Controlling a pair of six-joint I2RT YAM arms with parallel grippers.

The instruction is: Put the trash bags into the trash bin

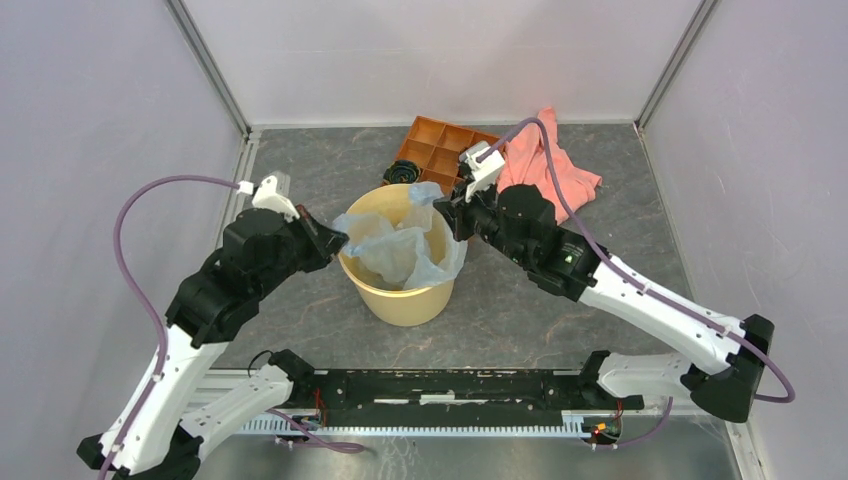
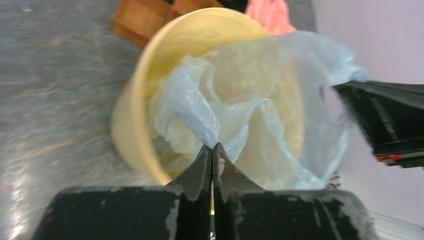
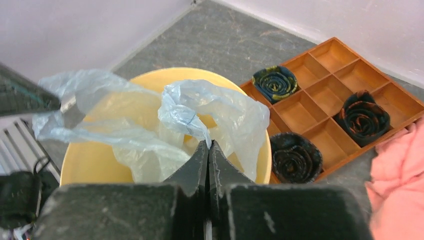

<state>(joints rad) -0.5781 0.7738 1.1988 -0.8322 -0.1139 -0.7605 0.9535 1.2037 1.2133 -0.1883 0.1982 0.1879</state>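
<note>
The tan-yellow trash bin (image 1: 400, 296) stands upright mid-table. The pale blue-grey trash bag (image 1: 398, 245) hangs open inside it, its film draped over the rim. My left gripper (image 1: 338, 240) is shut on the bag's left edge at the bin's left rim; in the left wrist view (image 2: 213, 146) film bunches at the tips over the bin (image 2: 131, 120). My right gripper (image 1: 444, 205) is shut on the bag's right edge at the far right rim; in the right wrist view (image 3: 208, 143) the bag (image 3: 210, 107) rises from the tips above the bin (image 3: 90, 165).
An orange compartment tray (image 1: 440, 150) with dark rolled items (image 3: 364, 117) lies behind the bin. A pink cloth (image 1: 548, 160) lies at the back right. Grey walls with metal posts close in the table on three sides.
</note>
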